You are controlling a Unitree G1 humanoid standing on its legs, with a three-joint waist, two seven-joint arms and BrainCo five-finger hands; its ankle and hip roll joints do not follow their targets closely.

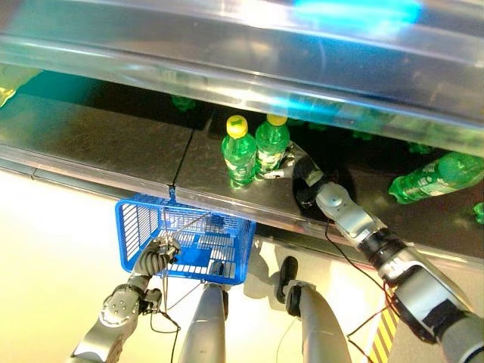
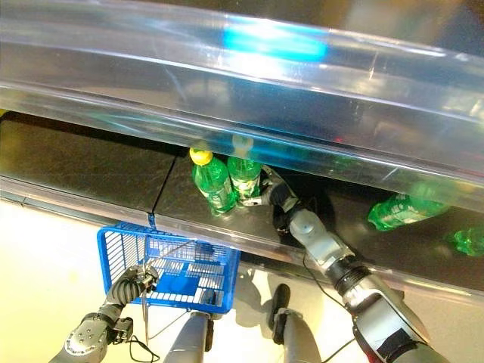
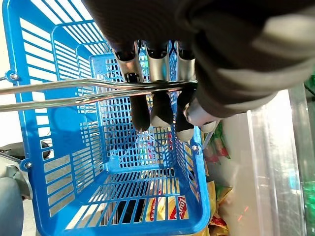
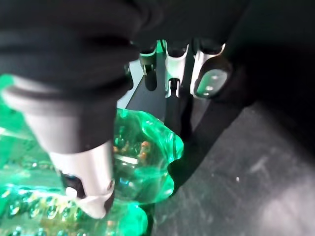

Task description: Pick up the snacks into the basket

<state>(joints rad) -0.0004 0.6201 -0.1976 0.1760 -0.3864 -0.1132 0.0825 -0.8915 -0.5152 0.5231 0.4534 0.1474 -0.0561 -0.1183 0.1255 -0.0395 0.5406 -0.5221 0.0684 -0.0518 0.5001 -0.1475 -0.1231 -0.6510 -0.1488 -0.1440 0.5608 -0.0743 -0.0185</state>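
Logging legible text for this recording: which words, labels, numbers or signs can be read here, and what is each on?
Little text here can be read.
Labels on the two upright green plastic bottles with yellow caps on the dark shelf: too blurred.
Print on the snack packets seen through the blue plastic basket: red and yellow patches, "Lay's" readable on one packet.

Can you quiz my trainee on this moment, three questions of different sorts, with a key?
1. True or false: the left hand has its fingers curled round the metal handles of the blue basket.
2. Multiple choice: how many green bottles stand upright beside the right hand? A) one B) two C) four
3. Fill in: the green bottle further along the dark shelf is lying on its ____.

Key: 1 true; 2 B, the two upright bottles; 3 side.
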